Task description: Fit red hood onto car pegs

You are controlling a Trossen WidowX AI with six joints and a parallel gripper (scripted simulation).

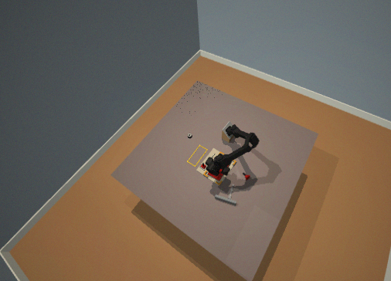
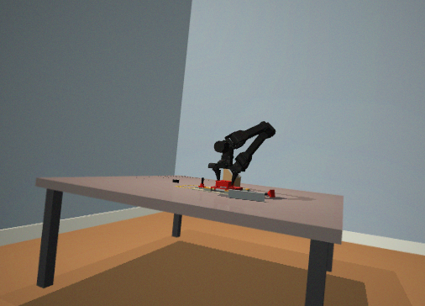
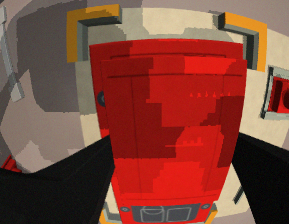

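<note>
Near the table's middle: red hood [image 3: 169,119] is held over the jig [image 3: 95,18].
Gripper [image 3: 169,183]: clamped on hood.
Left: seating, release, withdrawal.

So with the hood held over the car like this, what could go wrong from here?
1. The gripper is shut on the red hood, which covers the deck, so the pegs and corner holes are hidden; a small offset might leave it riding on a peg, not flat.
2. The fingers reach low beside the hood, near the jig's orange corner brackets; opening or lifting off-line could brush the jig.
3. A small red part lies just beside the jig and could be knocked.
</note>
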